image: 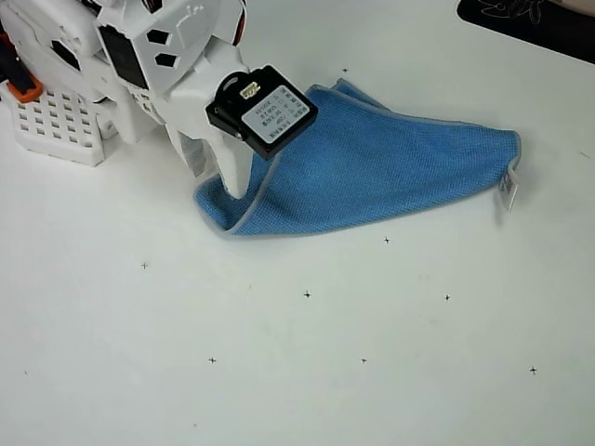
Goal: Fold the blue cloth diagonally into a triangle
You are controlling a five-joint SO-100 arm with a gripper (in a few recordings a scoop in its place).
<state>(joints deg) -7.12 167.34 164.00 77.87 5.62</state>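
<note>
Cloth (pixel 372 172) already folded to rough triangle on table (pixel 297 372); edges uneven. Gripper (pixel 234 181) down on left corner, jaws part open, probably releasing.

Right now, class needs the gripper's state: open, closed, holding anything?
Gripper: fingertip down on the left corner of the blue cloth; jaws part open.

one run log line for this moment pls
stage: fold underway | blue cloth: doubled over, roughly triangular, tag at right corner | gripper: over cloth's left corner, jaws part open | table: white
</note>
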